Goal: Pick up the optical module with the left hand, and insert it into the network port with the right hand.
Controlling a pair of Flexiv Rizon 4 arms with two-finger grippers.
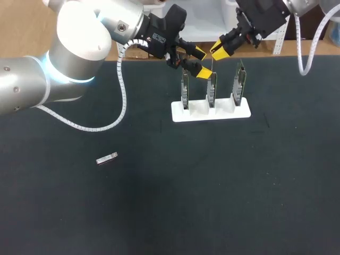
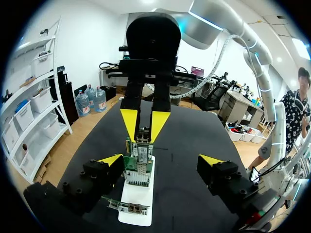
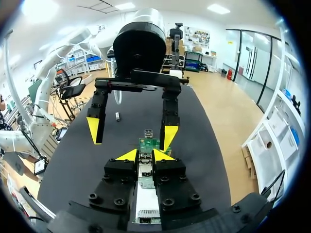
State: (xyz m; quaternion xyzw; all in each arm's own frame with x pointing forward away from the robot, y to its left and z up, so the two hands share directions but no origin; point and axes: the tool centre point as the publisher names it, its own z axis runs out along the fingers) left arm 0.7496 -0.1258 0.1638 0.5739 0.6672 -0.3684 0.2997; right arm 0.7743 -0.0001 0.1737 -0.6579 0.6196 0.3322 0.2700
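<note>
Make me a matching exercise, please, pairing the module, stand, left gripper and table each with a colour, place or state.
Things:
1. module
2. stand
3. left gripper
4. table

Descriptions:
A. white, holds three upright boards
B. open, up by the boards
C. black
D. lying flat, well apart from the stand

Pairs: 1-D, 2-A, 3-B, 4-C

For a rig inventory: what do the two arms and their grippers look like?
The left arm and right arm are rounded silver-grey tubes; the left shows a glowing pale-blue ring at a joint. White spiral-wrapped cable runs along each. The left gripper and right gripper are black bolted blocks, each with two fingers ending in bright yellow wedge tips.
</note>
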